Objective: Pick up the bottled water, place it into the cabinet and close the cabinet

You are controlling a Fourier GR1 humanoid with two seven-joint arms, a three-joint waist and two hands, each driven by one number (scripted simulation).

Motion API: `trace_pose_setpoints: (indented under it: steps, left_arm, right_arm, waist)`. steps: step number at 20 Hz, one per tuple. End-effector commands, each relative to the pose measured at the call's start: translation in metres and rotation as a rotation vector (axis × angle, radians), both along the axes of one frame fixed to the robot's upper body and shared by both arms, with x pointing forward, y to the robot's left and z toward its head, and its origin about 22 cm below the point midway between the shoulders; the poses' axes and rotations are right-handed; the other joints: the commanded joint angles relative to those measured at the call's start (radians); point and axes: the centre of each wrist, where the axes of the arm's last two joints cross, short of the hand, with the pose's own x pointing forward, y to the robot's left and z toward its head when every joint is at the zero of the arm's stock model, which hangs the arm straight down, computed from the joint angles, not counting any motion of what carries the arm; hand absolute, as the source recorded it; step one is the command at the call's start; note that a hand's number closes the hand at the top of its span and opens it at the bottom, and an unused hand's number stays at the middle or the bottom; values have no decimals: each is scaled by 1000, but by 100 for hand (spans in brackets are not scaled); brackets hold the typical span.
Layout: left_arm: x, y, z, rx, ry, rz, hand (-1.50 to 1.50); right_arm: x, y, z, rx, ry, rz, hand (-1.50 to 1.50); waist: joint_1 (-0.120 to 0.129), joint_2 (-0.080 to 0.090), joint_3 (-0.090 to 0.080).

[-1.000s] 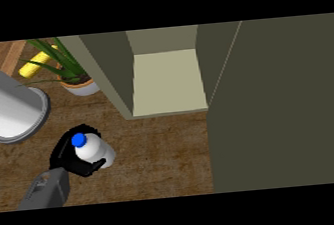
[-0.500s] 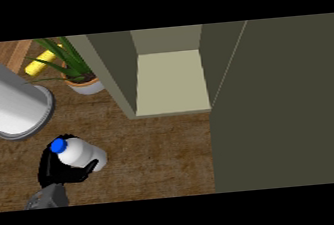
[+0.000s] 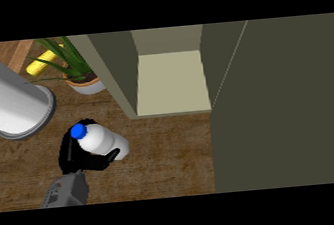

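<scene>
The left hand (image 3: pixel 76 155) has its fingers curled round the bottled water (image 3: pixel 102 141), held over the wooden counter (image 3: pixel 166 154) at near left, blue cap (image 3: pixel 78 131) pointing up-left. The open cabinet (image 3: pixel 171 81) shelf lies far and to the right of the bottle, its door (image 3: pixel 287 104) swung wide at right.

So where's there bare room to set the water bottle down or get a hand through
The pale cabinet shelf shows bare, and the wooden counter between the left hand holding the bottled water and the open cabinet door is free. It is crowded at upper left, around the potted plant and grey cylinder.
</scene>
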Motion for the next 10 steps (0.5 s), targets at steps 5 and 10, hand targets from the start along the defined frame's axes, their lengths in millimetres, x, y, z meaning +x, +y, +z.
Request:
trace_pose_setpoints:
  steps: [5,10]
  left_arm:
    - [14,-59,49,27,-16,-21,150]
    - [29,-103,80,64,-44,10,150]
  right_arm:
    - [-8,29,39,48,-72,46,-150]
    - [-1,24,37,47,-73,69,-150]
  waist:
    - [-8,2,-1]
    - [-16,7,-2]
